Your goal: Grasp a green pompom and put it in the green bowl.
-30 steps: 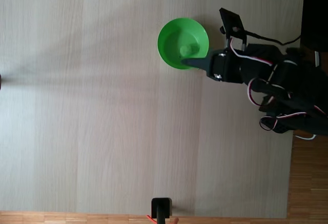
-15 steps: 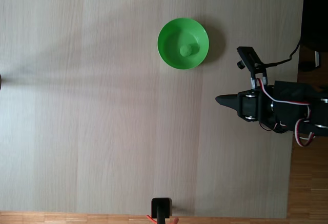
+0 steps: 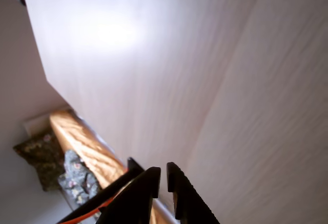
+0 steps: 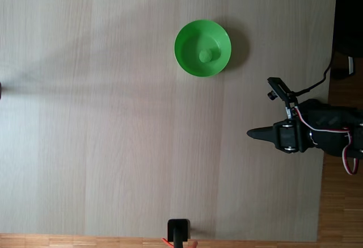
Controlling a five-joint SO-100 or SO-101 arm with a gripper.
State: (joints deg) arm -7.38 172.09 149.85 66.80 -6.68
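Fixed view, green pompom inside upright green bowl

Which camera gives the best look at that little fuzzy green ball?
The fixed view: looking straight down, it shows the green pompom lying inside the green bowl, near its middle. The wrist view looks across bare pale table past the pincer, whose tips sit close together, so it adds nothing about the ball.

No legible text, labels, brands, numbers or signs are showing on anything in either view at this moment.
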